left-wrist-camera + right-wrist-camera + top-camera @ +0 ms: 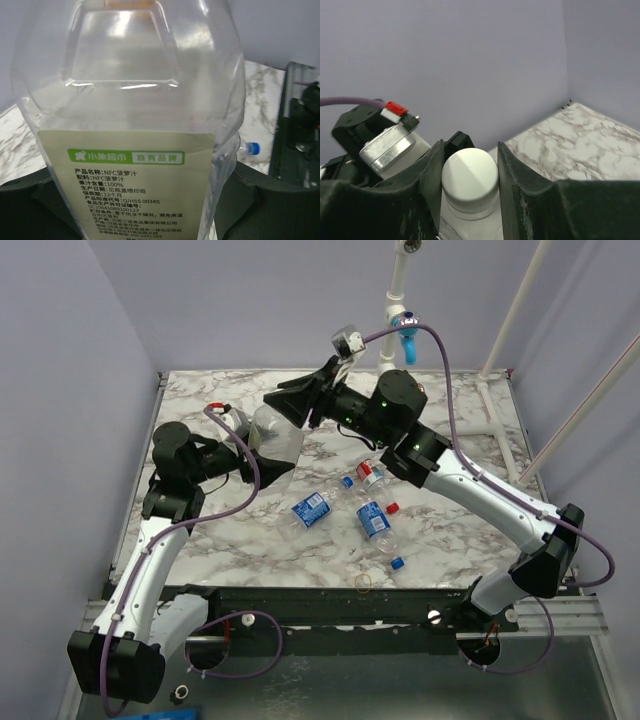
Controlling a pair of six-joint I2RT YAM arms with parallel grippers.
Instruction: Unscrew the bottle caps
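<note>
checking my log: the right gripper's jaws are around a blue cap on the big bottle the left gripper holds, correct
Not blue: the right wrist view shows the right gripper with jaws around a white cap, on the big bottle the left gripper holds.

Four bottles (312,508), two blue caps (397,562)

We find the wide bottle (272,445) toward ten o'clock over the table (260,550). The left gripper (250,455) is at its nine o'clock. At its one o'clock, the right gripper (292,405) flanks its cap (469,175). Small bottles (312,508) and loose caps (392,507) lie near centre, with a rubber band (363,581) at their six o'clock.
</note>
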